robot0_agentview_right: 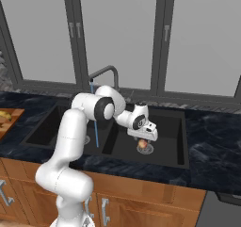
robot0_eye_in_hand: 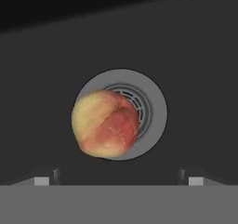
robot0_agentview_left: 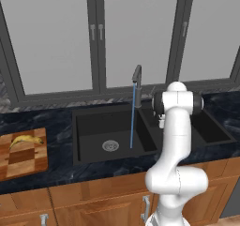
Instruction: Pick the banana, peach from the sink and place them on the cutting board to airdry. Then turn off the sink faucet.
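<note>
In the matte black sink, the round peach lies on the ribbed silver drain below the released end effector.

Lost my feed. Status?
Gripper open above peach on sink drain. Banana on board. Faucet running. Nothing in the way.

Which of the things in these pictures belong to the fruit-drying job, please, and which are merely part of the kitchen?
Belongs to the job:
- peach, on the sink drain
- banana, on the cutting board
- sink faucet, water running
- hand, open above the peach

Merely there:
- counter
- cabinet doors
- windows
</note>
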Robot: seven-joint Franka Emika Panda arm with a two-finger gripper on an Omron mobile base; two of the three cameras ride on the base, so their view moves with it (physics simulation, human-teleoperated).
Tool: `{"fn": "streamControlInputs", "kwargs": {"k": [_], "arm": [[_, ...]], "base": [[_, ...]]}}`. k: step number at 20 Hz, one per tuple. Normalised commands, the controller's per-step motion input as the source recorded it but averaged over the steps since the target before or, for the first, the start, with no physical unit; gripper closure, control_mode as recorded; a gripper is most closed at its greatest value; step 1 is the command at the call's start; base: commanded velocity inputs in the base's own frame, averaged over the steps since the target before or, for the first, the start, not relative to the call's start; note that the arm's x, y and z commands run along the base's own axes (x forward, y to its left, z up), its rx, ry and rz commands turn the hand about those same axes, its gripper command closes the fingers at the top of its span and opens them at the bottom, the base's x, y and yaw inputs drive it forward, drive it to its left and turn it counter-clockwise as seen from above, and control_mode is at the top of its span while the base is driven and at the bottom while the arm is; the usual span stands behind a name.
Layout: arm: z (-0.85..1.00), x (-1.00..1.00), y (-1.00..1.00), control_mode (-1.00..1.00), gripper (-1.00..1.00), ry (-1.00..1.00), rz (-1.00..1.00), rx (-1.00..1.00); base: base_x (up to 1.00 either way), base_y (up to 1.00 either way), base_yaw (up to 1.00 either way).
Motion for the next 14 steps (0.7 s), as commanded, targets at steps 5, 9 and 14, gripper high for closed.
{"fn": "streamControlInputs", "kwargs": {"k": [5, 9, 14], "arm": [[-0.17, 0.14, 0.00, -1.00, -1.00, 0.00, 0.00, 0.00], [-0.17, 0.15, 0.00, -1.00, -1.00, 0.00, 0.00, 0.00], [-0.15, 0.08, 0.00, -1.00, -1.00, 0.00, 0.00, 0.00]], "base": [[0.00, 0.00, 0.00], [0.00, 0.00, 0.00], [0.00, 0.00, 0.00]]}}
